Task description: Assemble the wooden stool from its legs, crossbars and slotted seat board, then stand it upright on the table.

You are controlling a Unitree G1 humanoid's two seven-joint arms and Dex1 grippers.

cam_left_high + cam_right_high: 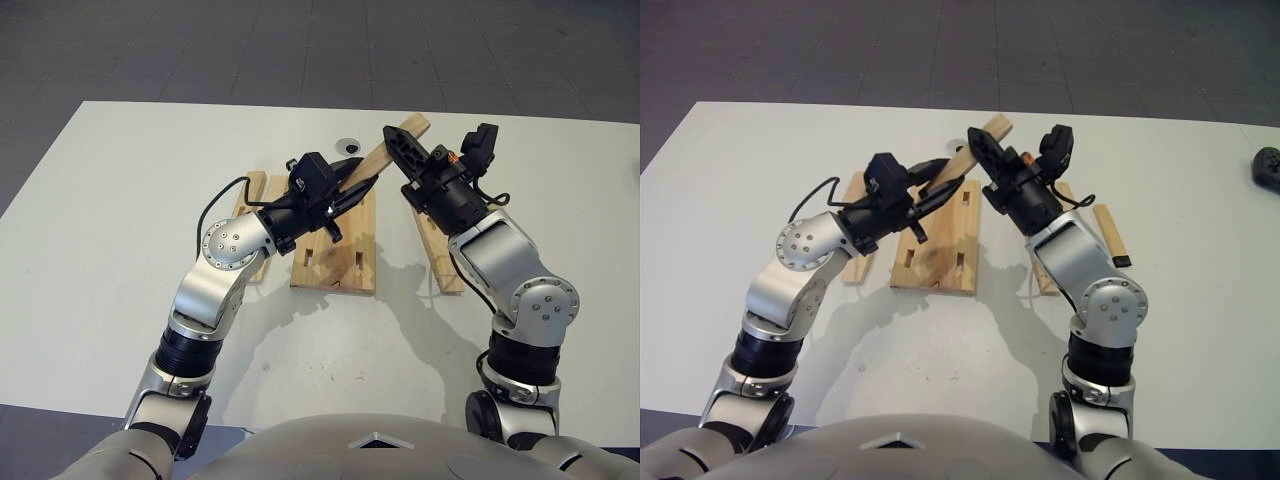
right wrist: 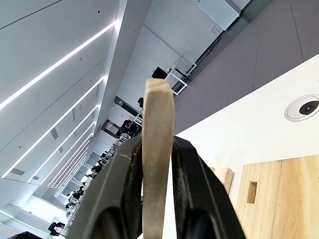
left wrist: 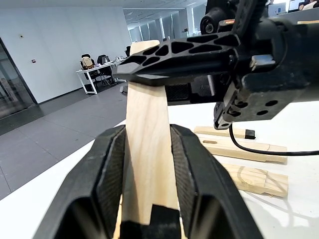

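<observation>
A short wooden crossbar (image 1: 411, 128) hangs tilted over the far end of the slotted seat board (image 1: 340, 265), which lies flat on the white table. My left gripper (image 1: 358, 180) is shut on the crossbar's lower end; in the left wrist view the crossbar (image 3: 147, 109) sits between both fingers (image 3: 107, 169). My right gripper (image 1: 400, 150) is shut on the same crossbar higher up, gripping it across its thin edge (image 2: 158, 104). Slots show in the board near its front edge.
Wooden parts (image 1: 252, 200) lie flat left of the board, and another slotted part (image 1: 441, 256) lies right of it under my right forearm. A short crossbar (image 1: 1110, 232) lies farther right. A round table grommet (image 1: 347, 144) is behind the board. A black device (image 1: 1267, 167) sits at the far right edge.
</observation>
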